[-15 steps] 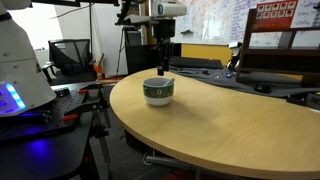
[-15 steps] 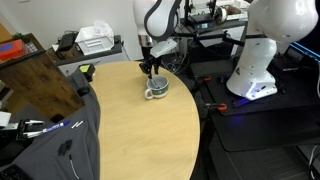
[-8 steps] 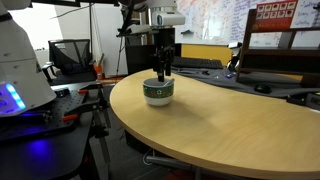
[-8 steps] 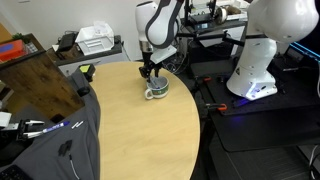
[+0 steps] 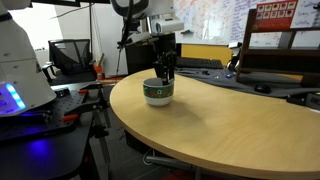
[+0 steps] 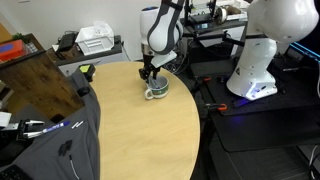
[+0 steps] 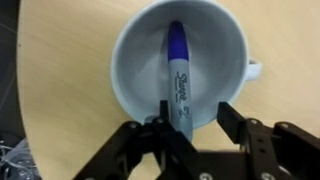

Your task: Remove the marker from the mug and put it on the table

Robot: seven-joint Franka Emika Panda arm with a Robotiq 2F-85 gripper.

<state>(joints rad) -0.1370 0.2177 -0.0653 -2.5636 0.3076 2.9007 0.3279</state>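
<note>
Gripper point(image 7: 197, 118) hangs right above the mug, its fingers point(image 7: 232, 120) spread apart and clasping nothing. The marker point(image 7: 178, 75) stands slanted inside the mug point(image 7: 180, 50), with its blue cap pointing away from the gripper. Its grey end rises between the two fingers, nearer one of them; whether it touches that finger cannot be told. The mug's small handle point(image 7: 255, 68) juts out to the side. In both exterior views the gripper point(image 5: 161, 78) point(image 6: 150, 76) points straight down at the mug point(image 5: 158, 92) point(image 6: 157, 91), which sits near the curved edge of the light wooden desk point(image 5: 230, 130) point(image 6: 140, 140).
</note>
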